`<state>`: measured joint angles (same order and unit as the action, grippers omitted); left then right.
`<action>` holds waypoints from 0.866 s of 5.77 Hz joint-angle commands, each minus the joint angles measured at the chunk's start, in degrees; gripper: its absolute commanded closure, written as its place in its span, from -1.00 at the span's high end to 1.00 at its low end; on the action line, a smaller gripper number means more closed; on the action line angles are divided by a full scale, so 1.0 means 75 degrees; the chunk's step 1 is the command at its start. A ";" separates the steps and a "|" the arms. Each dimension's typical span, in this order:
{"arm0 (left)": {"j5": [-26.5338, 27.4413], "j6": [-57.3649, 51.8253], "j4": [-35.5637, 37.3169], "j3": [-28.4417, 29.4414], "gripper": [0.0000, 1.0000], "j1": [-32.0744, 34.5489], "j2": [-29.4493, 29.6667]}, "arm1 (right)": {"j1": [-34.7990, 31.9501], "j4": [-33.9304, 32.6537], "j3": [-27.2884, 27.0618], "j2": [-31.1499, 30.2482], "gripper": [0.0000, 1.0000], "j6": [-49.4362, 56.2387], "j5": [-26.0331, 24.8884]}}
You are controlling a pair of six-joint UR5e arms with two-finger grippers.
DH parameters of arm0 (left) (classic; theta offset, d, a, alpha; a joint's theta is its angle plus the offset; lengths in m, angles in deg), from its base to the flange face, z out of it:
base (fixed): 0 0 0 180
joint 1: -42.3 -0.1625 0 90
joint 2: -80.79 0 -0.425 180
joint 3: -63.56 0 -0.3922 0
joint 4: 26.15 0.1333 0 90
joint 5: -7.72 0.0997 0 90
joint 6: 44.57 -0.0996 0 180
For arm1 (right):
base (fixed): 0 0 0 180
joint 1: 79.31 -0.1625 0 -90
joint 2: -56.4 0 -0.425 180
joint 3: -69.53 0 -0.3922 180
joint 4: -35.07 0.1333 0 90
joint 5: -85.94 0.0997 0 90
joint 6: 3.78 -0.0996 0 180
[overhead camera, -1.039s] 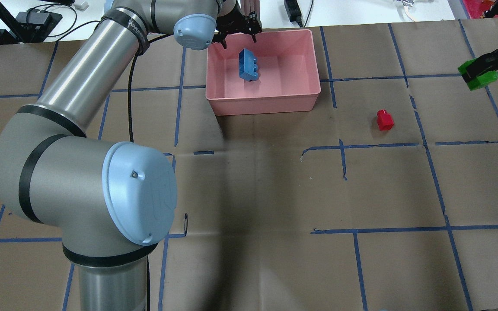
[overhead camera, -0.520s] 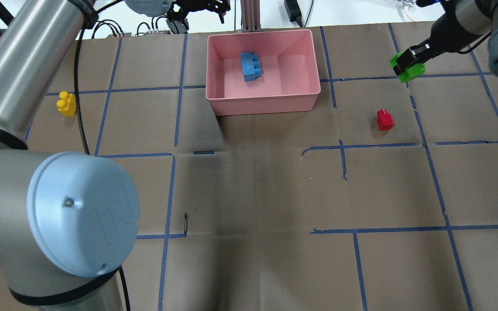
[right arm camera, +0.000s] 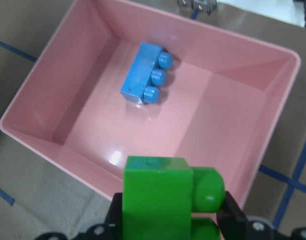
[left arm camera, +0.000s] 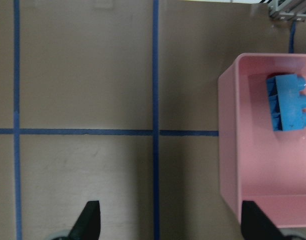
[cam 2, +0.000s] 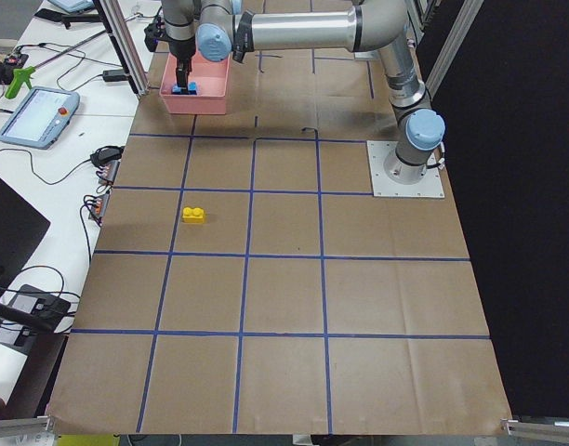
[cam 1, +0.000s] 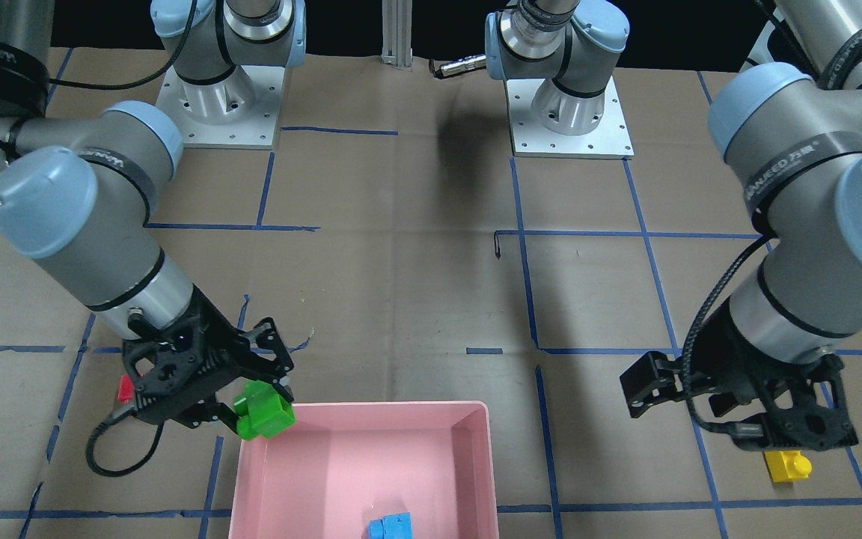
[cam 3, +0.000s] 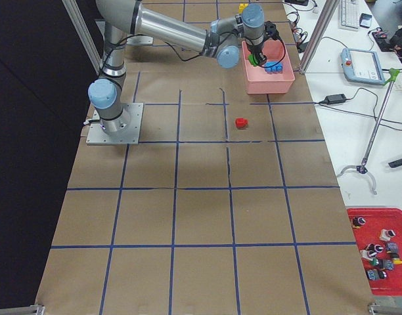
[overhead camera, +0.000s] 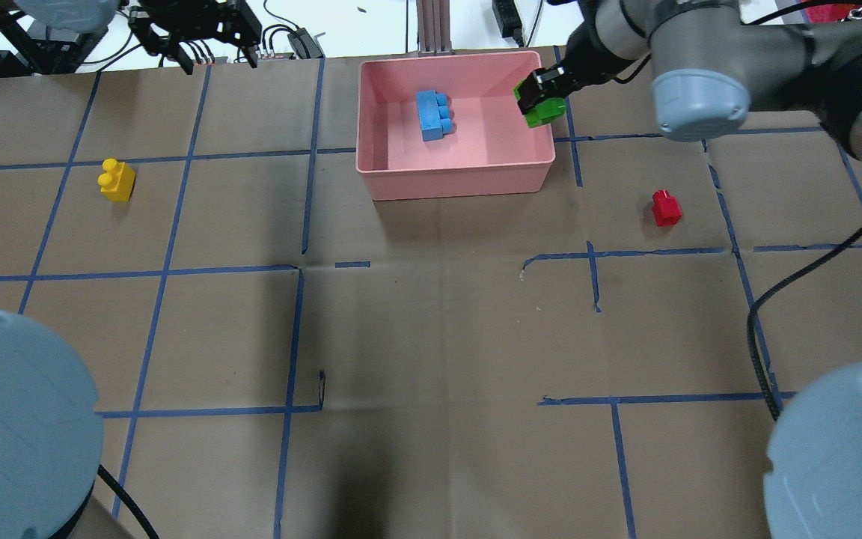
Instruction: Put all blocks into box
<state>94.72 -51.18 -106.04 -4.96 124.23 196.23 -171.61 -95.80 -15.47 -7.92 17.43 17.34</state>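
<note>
Right gripper (overhead camera: 538,96) grips the green block (overhead camera: 548,112) at the box (overhead camera: 457,180) rim, so next it should ease inward and release; left gripper (left arm camera: 173,225) gapes empty.

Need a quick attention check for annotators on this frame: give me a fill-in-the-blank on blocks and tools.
The held block in the right tool is ___.
The three-stud block lying in the pink box is ___.
On the table outside the box lie the yellow block and the ___ one.
The left tool is ___, holding nothing.
Missing: green; blue; red; open.
</note>
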 commanded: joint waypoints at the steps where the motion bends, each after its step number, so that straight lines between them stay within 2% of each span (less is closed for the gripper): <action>1: -0.0022 -0.1463 -0.0001 -0.0461 0.99 -0.1678 -0.0089 | -0.0511 -0.0562 0.0796 0.0979 -0.85 -0.0425 0.0006; 3: -0.0010 -0.2688 0.0057 -0.0369 0.99 -0.2693 0.0425 | -0.0512 -0.0656 0.0834 0.1087 -0.81 -0.0426 0.0041; 4: -0.0010 -0.2715 0.0522 -0.0298 0.99 -0.2755 0.0939 | -0.0512 -0.1399 0.0834 0.1146 0.25 -0.0426 0.0053; 5: -0.0022 -0.2704 0.1374 -0.0437 0.99 -0.2756 0.1512 | -0.0524 -0.2300 0.0822 0.1239 0.98 -0.0438 0.0134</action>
<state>94.62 -71.20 -100.83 -7.67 103.88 203.66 -175.49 -107.26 -9.27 0.75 14.21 17.90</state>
